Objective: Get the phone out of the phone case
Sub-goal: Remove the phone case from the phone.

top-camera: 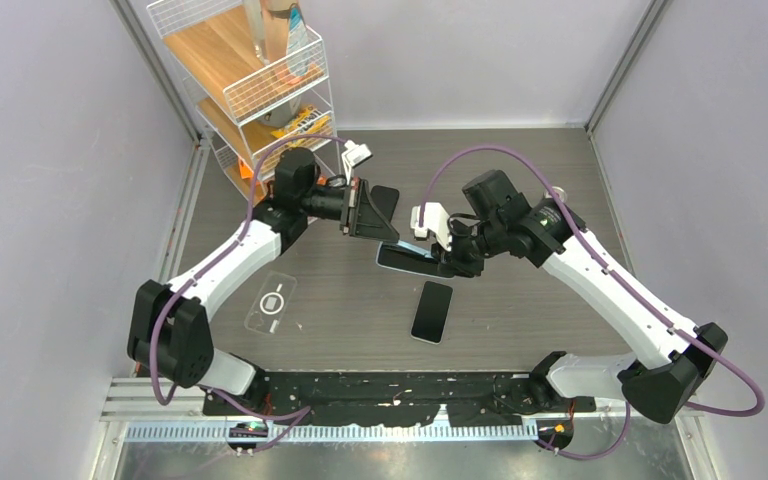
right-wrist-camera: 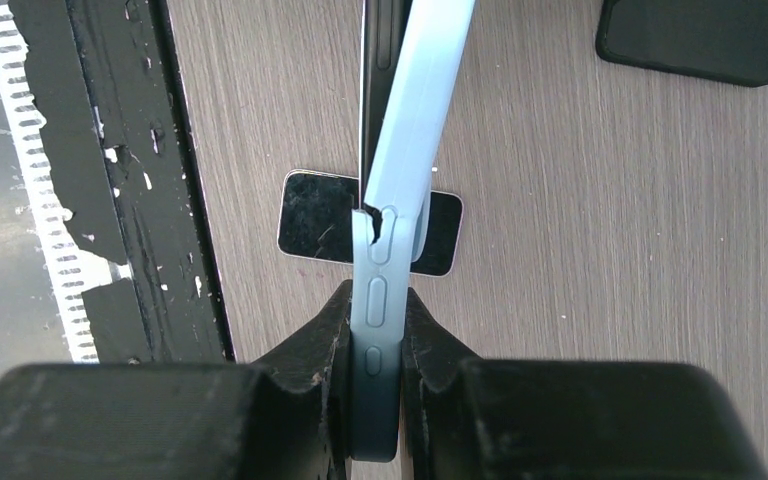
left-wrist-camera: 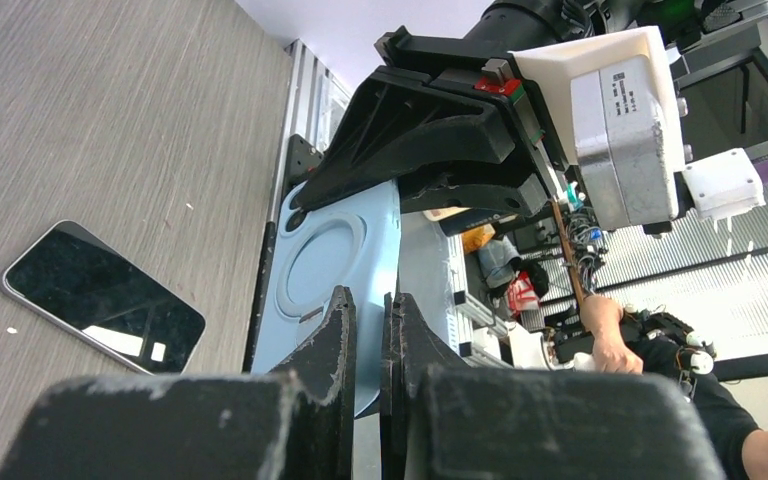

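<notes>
Light blue phone case up off the table, over its middle, turned edge-on. Clamped on the buttoned side rim by the right gripper, fingers narrow and pressing it from both sides. Inside it, one dark phone, its edge parting from the blue rim along the end away from the right gripper; not yet fully out. Seen from the left wrist, shows the case's back with a round ring moulded in.

At the case's far-left end, left gripper, fingers drawn right together. Cannot tell whether anything thin is pinched between them.

Directly under the raised case and a little toward the near edge, one bare black phone, flat, screen up. Toward the far edge, just behind the left gripper, one more dark slab, flat; phone or case, cannot tell. Toward the left edge, one clear case with a white ring, flat and empty, well apart from the others.

In the far-left corner, one wire rack with wooden shelves in tiers. Top tier: one bottle, upright. Lower tier: yellow packets, number unclear.
</notes>
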`<state>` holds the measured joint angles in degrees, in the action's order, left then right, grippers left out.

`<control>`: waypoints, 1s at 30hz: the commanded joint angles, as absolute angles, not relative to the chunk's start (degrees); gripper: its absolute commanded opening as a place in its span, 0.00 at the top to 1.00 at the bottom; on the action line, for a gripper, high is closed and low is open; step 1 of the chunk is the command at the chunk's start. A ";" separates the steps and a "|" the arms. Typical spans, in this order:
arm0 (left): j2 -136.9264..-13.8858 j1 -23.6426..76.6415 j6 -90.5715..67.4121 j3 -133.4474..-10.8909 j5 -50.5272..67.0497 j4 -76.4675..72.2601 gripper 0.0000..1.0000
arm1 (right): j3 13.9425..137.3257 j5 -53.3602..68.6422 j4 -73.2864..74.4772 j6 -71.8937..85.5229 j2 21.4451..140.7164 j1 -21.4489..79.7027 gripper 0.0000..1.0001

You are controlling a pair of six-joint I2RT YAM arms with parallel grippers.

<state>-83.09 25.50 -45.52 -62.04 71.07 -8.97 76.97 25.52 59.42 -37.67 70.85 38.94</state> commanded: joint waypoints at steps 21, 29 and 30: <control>-76.56 20.09 -14.60 -68.04 70.59 18.79 0.31 | 78.75 37.35 50.79 -38.67 65.75 36.79 0.95; -68.97 18.54 21.97 -72.36 66.53 49.44 0.08 | 82.51 48.06 55.43 -39.29 66.56 33.84 0.95; -68.05 18.54 24.87 -72.07 66.24 51.34 0.06 | 83.05 49.26 56.01 -39.40 66.90 33.66 0.95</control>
